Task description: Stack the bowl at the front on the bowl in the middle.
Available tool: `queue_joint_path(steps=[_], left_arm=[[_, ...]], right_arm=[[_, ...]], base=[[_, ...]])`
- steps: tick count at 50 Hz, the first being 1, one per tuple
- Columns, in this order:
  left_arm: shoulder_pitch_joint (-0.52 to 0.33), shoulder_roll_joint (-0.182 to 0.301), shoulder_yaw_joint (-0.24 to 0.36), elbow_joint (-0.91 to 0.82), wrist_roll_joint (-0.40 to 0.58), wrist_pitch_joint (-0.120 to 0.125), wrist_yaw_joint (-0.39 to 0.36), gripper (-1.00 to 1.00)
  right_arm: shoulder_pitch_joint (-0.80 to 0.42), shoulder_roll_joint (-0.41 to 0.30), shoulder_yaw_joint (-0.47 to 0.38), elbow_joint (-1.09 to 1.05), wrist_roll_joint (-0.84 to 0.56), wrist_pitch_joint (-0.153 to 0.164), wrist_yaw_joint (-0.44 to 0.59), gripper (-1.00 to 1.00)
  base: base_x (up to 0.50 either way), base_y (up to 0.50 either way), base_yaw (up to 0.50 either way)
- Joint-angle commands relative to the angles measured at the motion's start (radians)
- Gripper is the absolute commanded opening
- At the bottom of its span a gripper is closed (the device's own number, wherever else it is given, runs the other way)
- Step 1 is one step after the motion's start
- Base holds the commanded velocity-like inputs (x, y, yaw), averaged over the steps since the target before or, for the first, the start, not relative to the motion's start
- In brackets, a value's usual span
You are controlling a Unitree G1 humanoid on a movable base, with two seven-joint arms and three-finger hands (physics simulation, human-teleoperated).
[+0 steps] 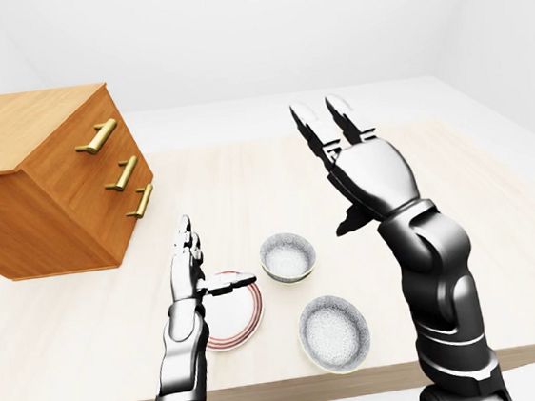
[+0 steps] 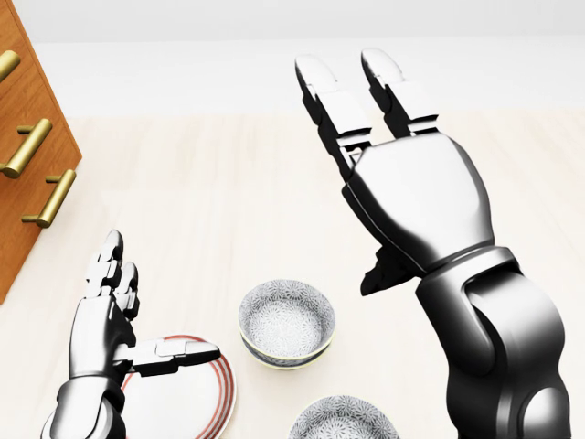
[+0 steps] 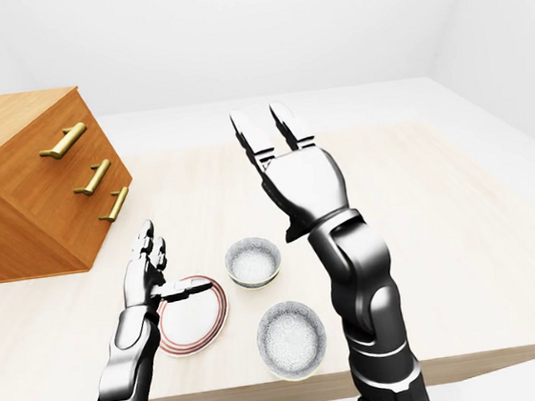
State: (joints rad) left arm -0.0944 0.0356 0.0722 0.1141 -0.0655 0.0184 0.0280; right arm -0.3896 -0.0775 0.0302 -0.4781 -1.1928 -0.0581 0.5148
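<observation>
Nearest, the front bowl (image 1: pixel 333 333) sits ungrasped on the counter (image 1: pixel 482 235), both robot hands (image 1: pixel 359 157) (image 1: pixel 193 266) spread open above, so reaching down comes next.

Right hand (image 1: pixel 364 166) raised high on a bent arm, fingers (image 1: pixel 312 124) extended upward and spread, holding nothing. Left hand (image 1: pixel 190 266) lower, fingers upright, thumb (image 1: pixel 230 283) pointing sideways, likewise empty.

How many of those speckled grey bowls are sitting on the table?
2: one speckled grey bowl mid-table beside the red-rimmed white plate, another speckled bowl near the table's bottom edge. None looks hidden.
</observation>
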Motion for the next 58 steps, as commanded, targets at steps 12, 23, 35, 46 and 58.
queue_joint_path(steps=[12, 23, 35, 46, 58], left_arm=[[0.002, 0.0, 0.001, -0.002, 0.001, -0.001, -0.001, 1.0], [-0.007, 0.009, 0.008, -0.094, 0.014, 0.024, 0.019, 1.0], [-0.022, 0.023, 0.077, -0.755, -0.122, 0.069, 0.065, 1.0], [-0.055, 0.041, 0.115, -0.837, -0.187, 0.069, 0.099, 1.0], [-0.059, 0.047, 0.12, -0.893, -0.214, 0.069, 0.119, 1.0]], right_arm=[[-0.024, -0.012, -0.014, -0.034, 0.003, 0.024, 0.036, 1.0], [-0.029, -0.015, -0.017, -0.034, 0.005, 0.025, 0.036, 1.0], [-0.04, -0.013, -0.016, -0.059, 0.002, 0.038, 0.055, 1.0], [-0.061, -0.017, -0.024, -0.099, 0.002, 0.057, 0.095, 1.0], [-0.094, -0.021, -0.03, -0.148, 0.006, 0.087, 0.146, 1.0]], base=[[0.0, 0.0, 0.0], [0.0, 0.0, 0.0], [0.0, 0.0, 0.0], [0.0, 0.0, 0.0], [0.0, 0.0, 0.0]])
